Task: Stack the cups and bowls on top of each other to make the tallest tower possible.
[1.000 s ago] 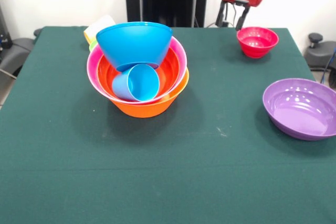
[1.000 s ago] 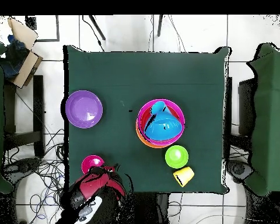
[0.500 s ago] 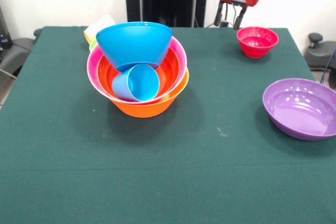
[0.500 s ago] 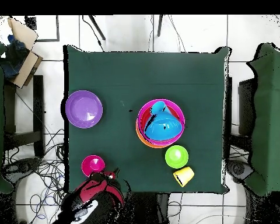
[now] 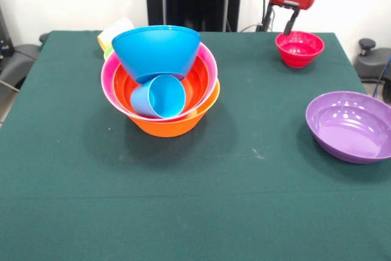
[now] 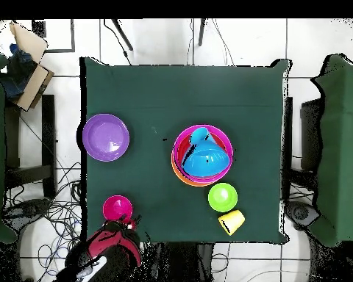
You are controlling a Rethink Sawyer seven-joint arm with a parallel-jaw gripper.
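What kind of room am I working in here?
Probably a robotics lab: a table under green cloth, loose cables on the tiled floor, and the tower set out as test props.

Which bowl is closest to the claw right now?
The small magenta bowl, alone at the table's corner just below the claw; the purple bowl and the tower sit farther off.
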